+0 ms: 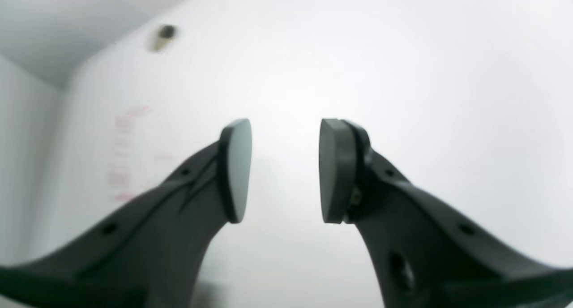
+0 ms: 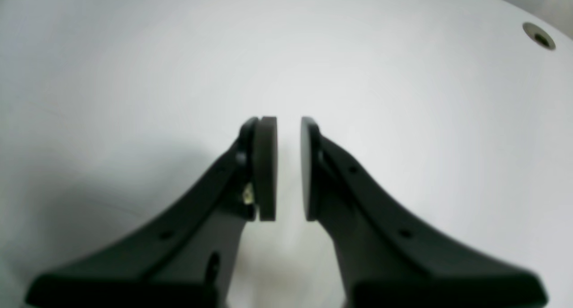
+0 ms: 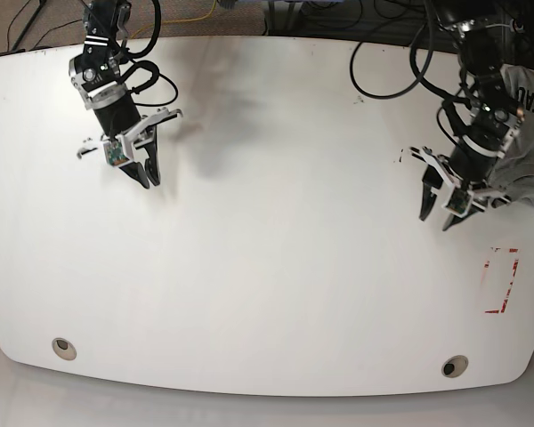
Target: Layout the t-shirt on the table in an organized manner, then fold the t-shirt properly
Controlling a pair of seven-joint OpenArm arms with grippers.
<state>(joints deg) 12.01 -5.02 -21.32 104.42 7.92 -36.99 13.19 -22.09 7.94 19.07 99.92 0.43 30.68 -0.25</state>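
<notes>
The grey t-shirt (image 3: 527, 133) lies bunched at the table's far right edge in the base view, with black letters showing. It is partly cut off by the frame and partly hidden behind my left arm. My left gripper (image 3: 436, 221) hangs just left of it over the bare white table (image 3: 276, 222). In the left wrist view it (image 1: 285, 169) is open with nothing between the pads. My right gripper (image 3: 147, 181) is at the table's back left, far from the shirt. Its pads (image 2: 288, 169) stand a narrow gap apart, with only bare table between them.
Two metal grommet holes (image 3: 63, 347) (image 3: 454, 366) sit near the front edge. One hole shows in each wrist view (image 1: 164, 34) (image 2: 539, 36). A red-lined rectangular mark (image 3: 503, 280) is at the front right. Black cables (image 3: 383, 62) trail over the back edge.
</notes>
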